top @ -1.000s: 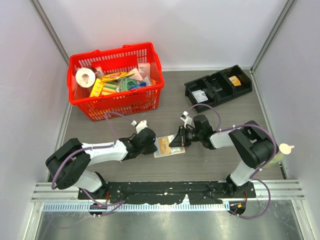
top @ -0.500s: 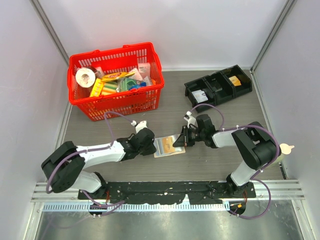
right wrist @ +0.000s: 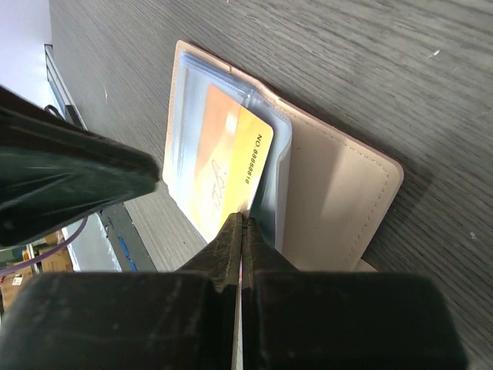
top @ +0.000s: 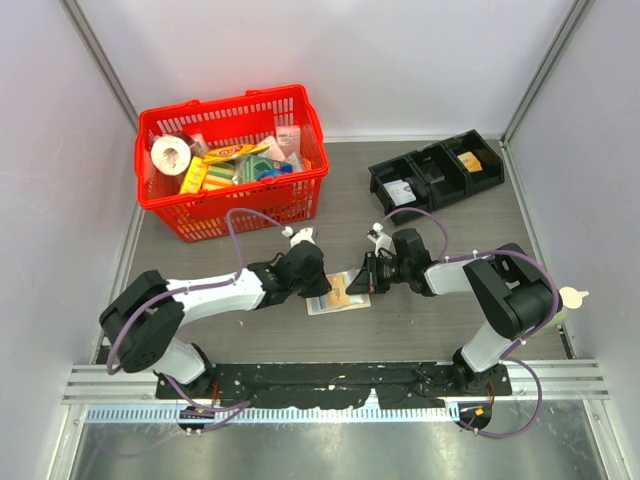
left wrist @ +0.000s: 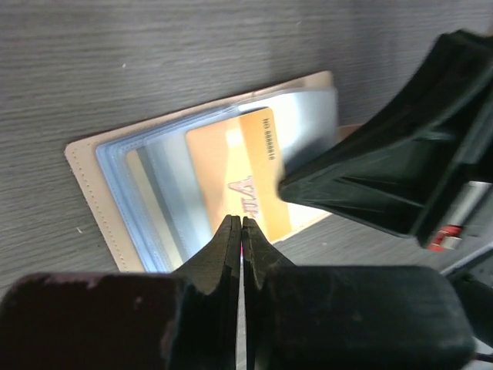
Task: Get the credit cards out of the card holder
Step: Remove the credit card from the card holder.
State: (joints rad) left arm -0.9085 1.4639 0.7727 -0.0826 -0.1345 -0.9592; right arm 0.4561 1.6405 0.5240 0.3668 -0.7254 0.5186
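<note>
Yellow credit card: embossed no., mostly 8s.

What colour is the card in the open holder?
The card is yellow-orange; clearest in right wrist view.

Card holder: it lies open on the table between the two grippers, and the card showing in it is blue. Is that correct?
No. The card holder lies open on the table between the left gripper and right gripper, but the card showing in it is yellow-orange, not blue. The left wrist view shows this.
</note>
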